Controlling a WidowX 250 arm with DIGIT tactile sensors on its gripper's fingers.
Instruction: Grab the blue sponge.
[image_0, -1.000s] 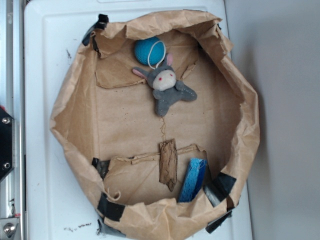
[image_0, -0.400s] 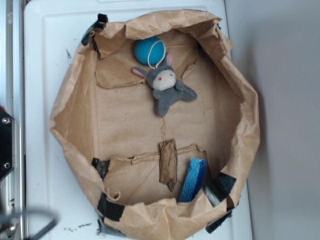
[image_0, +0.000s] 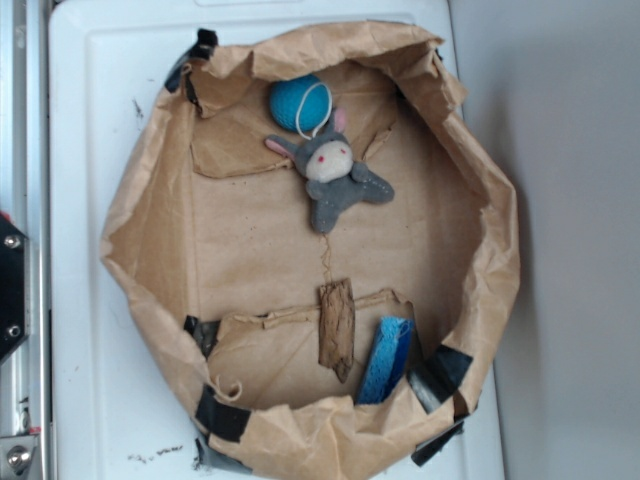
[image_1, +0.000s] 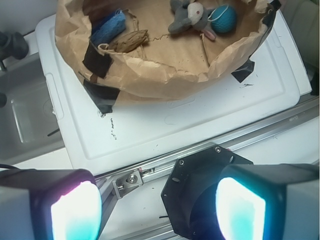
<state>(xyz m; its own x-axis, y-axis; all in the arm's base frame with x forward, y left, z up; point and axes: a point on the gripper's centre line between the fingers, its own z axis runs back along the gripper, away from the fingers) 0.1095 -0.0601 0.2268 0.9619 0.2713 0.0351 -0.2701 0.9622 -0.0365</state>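
The blue sponge (image_0: 386, 358) leans on its edge against the near-right inner wall of a crumpled brown paper bag (image_0: 150, 210), right beside a brown wood piece (image_0: 337, 325). In the wrist view the blue sponge (image_1: 109, 27) shows at the top left, inside the bag's rim. My gripper (image_1: 157, 210) is out of the exterior view. In the wrist view it hangs far outside the bag, over the rail, open with a wide gap and nothing between its glowing pads (image_1: 75, 212).
A grey plush animal (image_0: 335, 175) and a teal ball with a white loop (image_0: 298, 102) lie at the bag's far end. The bag sits on a white plastic lid (image_0: 85, 300). An aluminium rail (image_0: 20, 150) and a black mount plate (image_1: 200, 190) lie beside the lid.
A blurred dark shape showed at the lower-left corner of the exterior view 0.4 s ago and is gone now. The things in the bag have not moved.
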